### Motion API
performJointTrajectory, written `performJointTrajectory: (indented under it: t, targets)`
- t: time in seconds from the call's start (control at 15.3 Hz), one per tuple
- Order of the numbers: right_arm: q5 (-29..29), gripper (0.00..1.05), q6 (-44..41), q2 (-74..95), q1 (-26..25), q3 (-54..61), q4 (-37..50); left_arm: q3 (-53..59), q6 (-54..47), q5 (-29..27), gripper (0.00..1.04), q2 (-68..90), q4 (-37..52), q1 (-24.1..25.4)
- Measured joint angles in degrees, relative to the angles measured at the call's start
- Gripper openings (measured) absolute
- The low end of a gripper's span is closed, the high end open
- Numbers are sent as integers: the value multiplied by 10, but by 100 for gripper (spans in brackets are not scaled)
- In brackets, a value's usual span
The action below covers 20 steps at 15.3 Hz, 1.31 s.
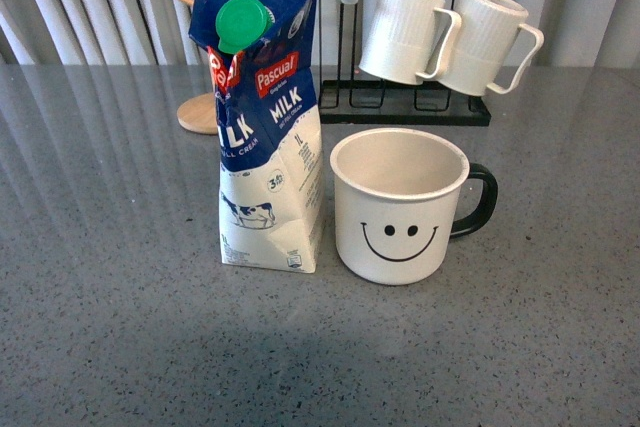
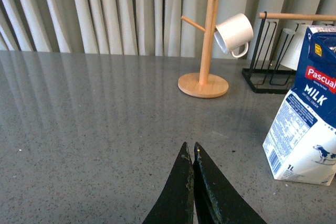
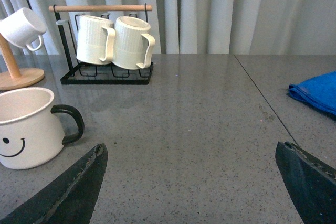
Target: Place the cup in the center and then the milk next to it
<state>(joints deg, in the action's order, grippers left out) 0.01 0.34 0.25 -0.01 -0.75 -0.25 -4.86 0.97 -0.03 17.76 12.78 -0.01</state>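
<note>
A grey speckled counter (image 1: 120,347) is backed by pale curtains, and near its middle the cup (image 1: 400,205) is stood upright with the milk (image 1: 268,127) just beside it on its left, both free of any grip. The left gripper (image 2: 190,153) is seen pressed together and the right gripper (image 3: 191,153) spread wide, both empty. The tall, leaning carton could be toppled against the cup if it were brushed by a passing arm

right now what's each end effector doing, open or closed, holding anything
Left end effector: closed, fingertips together, holding nothing, short of the milk.
Right end effector: open wide, empty, the cup off to one side.
</note>
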Motion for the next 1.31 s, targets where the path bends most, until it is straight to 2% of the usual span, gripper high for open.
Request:
performJointTrajectory:
  t: [0.52, 0.59, 0.72, 1.31]
  targets:
    - [0, 98, 0, 0, 0, 0, 0, 33, 0, 0, 1, -68, -24, 0]
    - [0, 98, 0, 0, 0, 0, 0, 40, 0, 0, 1, -81, -40, 0]
    - [0, 98, 0, 0, 0, 0, 0, 40, 0, -1, 1, -171, -136, 0]
    - [0, 98, 0, 0, 0, 0, 0, 40, -1, 0, 1, -172, -130, 0]
